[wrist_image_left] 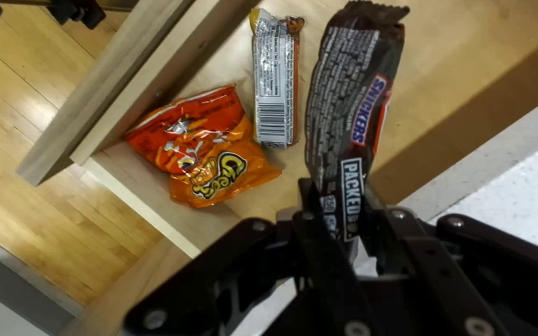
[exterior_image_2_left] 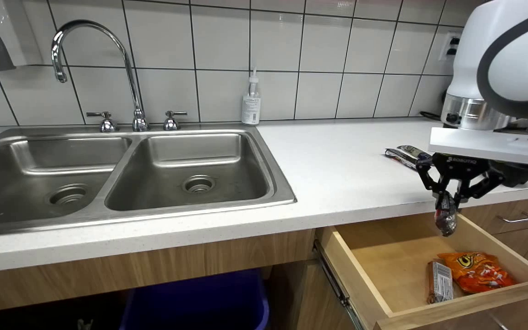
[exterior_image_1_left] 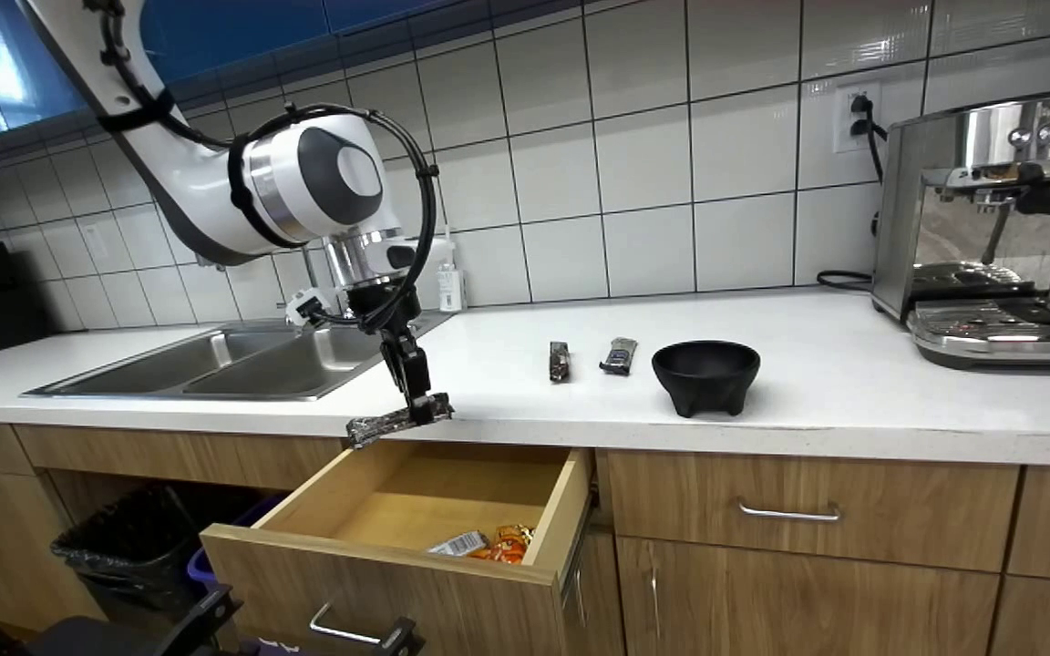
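Note:
A brown-wrapped Snickers bar [wrist_image_left: 357, 88] is pinched near one end by my gripper [wrist_image_left: 339, 205], its longer part reaching out past the fingers. In both exterior views the gripper [exterior_image_1_left: 417, 412] hangs above the pulled-out wooden drawer [exterior_image_2_left: 360, 270], close to the counter's front edge. The held bar [exterior_image_2_left: 446, 222] is over the drawer's inside, apart from its floor. Inside the drawer lie an orange Cheetos bag [wrist_image_left: 208, 154] and a wrapped bar with a barcode [wrist_image_left: 274, 88], side by side near the drawer front.
Two wrapped bars, a nearer one [exterior_image_1_left: 559, 362] and one beside it [exterior_image_1_left: 618, 355], lie on the counter left of a black bowl [exterior_image_1_left: 705, 372]. An espresso machine [exterior_image_1_left: 1008, 246] stands far right. A double sink [exterior_image_2_left: 273, 183] and a blue bin [exterior_image_2_left: 200, 302] are to the left.

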